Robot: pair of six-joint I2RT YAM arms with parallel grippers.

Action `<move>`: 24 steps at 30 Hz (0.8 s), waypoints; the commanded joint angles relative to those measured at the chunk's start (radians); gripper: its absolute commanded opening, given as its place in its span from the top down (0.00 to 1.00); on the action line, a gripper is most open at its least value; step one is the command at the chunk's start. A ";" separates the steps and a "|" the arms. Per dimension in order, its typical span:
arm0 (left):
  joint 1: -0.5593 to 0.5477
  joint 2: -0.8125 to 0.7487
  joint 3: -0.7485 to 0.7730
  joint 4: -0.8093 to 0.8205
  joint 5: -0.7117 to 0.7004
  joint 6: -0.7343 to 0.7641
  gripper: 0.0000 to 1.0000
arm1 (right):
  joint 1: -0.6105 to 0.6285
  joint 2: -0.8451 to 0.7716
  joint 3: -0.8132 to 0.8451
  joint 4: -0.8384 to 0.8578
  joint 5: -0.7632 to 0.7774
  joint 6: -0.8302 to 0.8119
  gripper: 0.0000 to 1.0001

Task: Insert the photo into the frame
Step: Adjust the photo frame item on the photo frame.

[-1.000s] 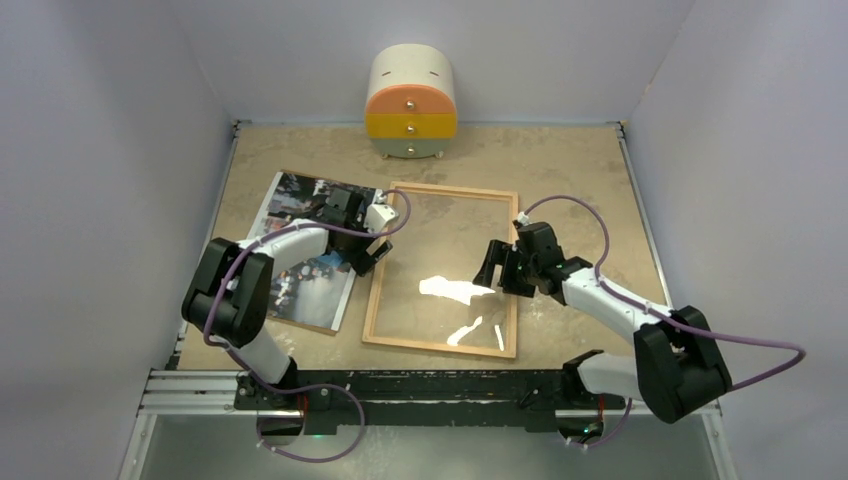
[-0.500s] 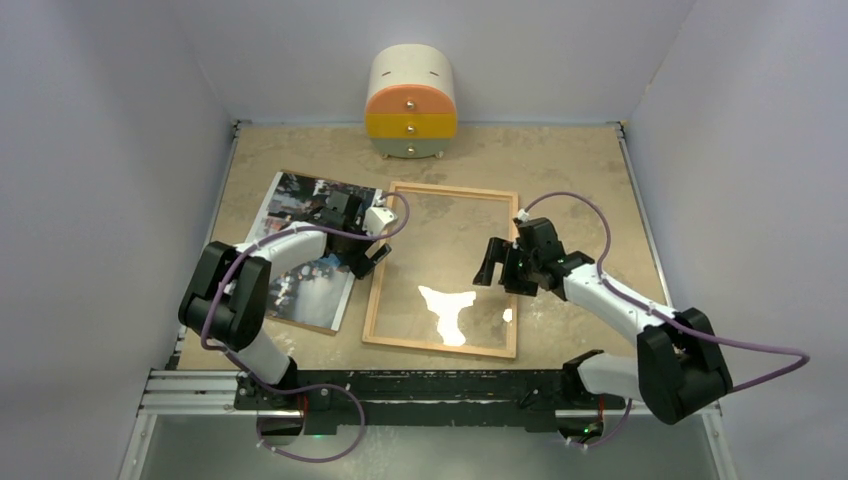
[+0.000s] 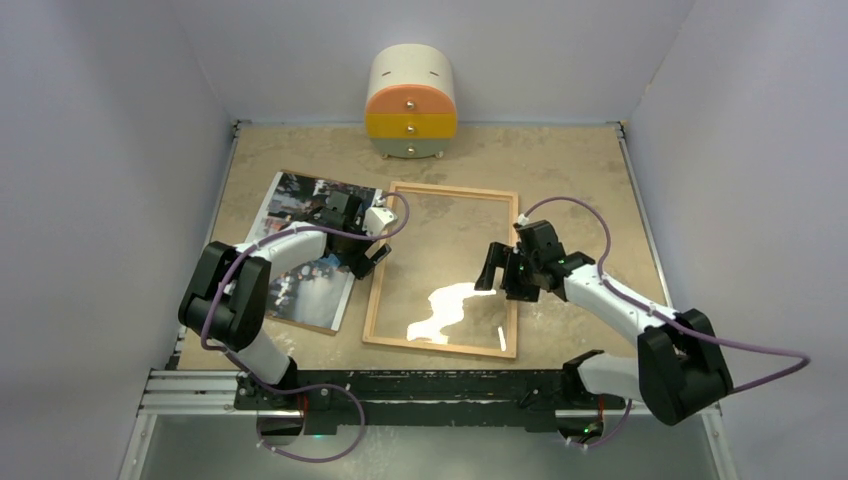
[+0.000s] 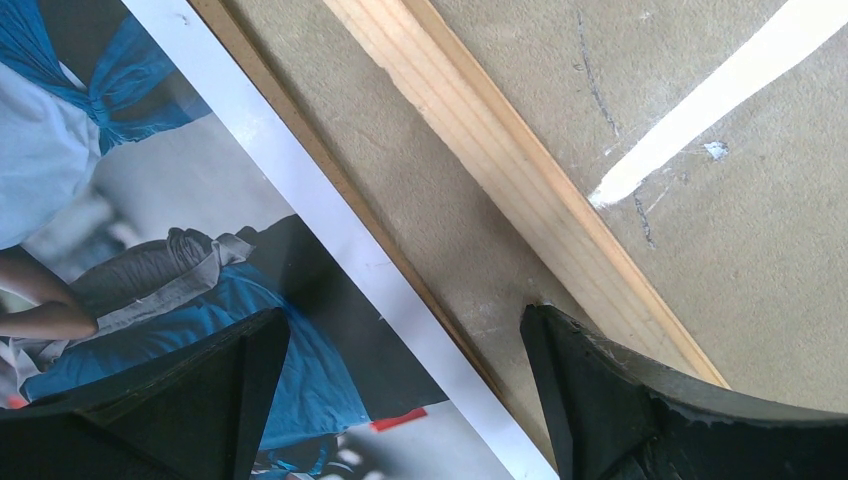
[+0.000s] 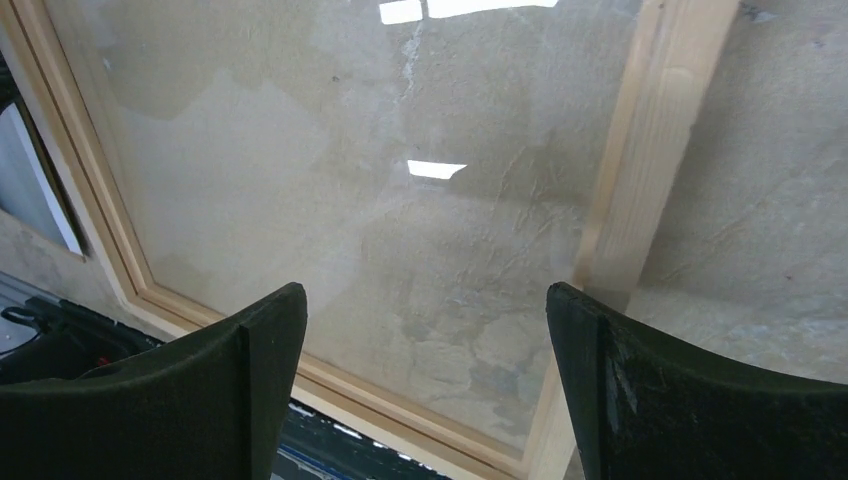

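Observation:
The photo (image 3: 300,255), a glossy print of people in blue, white and dark tones, lies flat at the left on a brown backing board (image 4: 262,82). The frame (image 3: 455,189) of light wood lies to its right with a clear pane (image 5: 330,180) inside it. My left gripper (image 3: 367,257) hangs open over the photo's right edge; one of its fingers is above the photo (image 4: 120,200) and the other is above the frame's left rail (image 4: 500,170). My right gripper (image 3: 501,277) is open above the frame's right rail (image 5: 640,150) with nothing between its fingers.
A round cream, orange and yellow drawer cabinet (image 3: 411,104) stands at the back against the wall. Side walls close in the table on the left and right. The arm bases and a black rail (image 3: 420,390) run along the near edge.
The right gripper's jaws have widened a little and it has shifted slightly toward the near edge. The glare on the pane has moved. The left arm has stayed put.

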 commanded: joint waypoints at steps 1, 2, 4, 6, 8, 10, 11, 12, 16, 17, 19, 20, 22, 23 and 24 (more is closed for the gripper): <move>-0.006 -0.015 -0.011 -0.012 0.017 0.017 0.06 | -0.005 0.061 -0.040 0.034 -0.029 -0.009 0.08; -0.006 -0.014 -0.010 -0.013 0.017 0.016 0.06 | -0.004 0.071 -0.041 0.044 -0.034 -0.009 0.09; -0.006 -0.012 -0.009 -0.012 0.021 0.013 0.06 | -0.004 0.085 -0.039 0.055 -0.038 -0.009 0.09; -0.006 -0.009 -0.008 -0.011 0.024 0.011 0.06 | -0.004 0.099 -0.028 0.060 -0.041 -0.013 0.08; -0.008 -0.005 -0.007 -0.011 0.025 0.009 0.06 | -0.004 0.112 -0.017 0.059 -0.043 -0.017 0.08; -0.008 -0.004 -0.004 -0.013 0.025 0.008 0.06 | -0.005 0.124 -0.009 0.056 -0.042 -0.021 0.08; -0.008 -0.005 -0.005 -0.013 0.026 0.009 0.06 | -0.005 0.128 -0.005 0.054 -0.039 -0.025 0.08; -0.008 -0.005 -0.004 -0.014 0.026 0.009 0.06 | -0.004 0.132 -0.005 0.052 -0.038 -0.028 0.08; -0.008 -0.005 0.003 -0.022 0.027 0.013 0.06 | -0.004 0.144 0.008 0.045 -0.045 -0.038 0.07; -0.008 -0.006 0.007 -0.023 0.029 0.013 0.06 | -0.006 0.140 0.016 0.039 -0.051 -0.036 0.06; -0.006 -0.010 0.015 -0.031 0.031 0.015 0.06 | -0.006 0.122 0.042 0.022 -0.069 -0.033 0.05; -0.004 -0.011 0.017 -0.033 0.031 0.015 0.06 | -0.007 0.108 0.059 0.011 -0.077 -0.030 0.04; -0.005 -0.015 0.023 -0.040 0.031 0.017 0.06 | -0.012 0.074 0.093 -0.019 -0.089 -0.024 0.03; -0.005 -0.019 0.027 -0.044 0.033 0.015 0.06 | -0.016 0.055 0.106 -0.031 -0.089 -0.018 0.02; -0.005 -0.022 0.029 -0.047 0.037 0.017 0.06 | -0.022 0.038 0.116 -0.045 -0.089 -0.013 0.02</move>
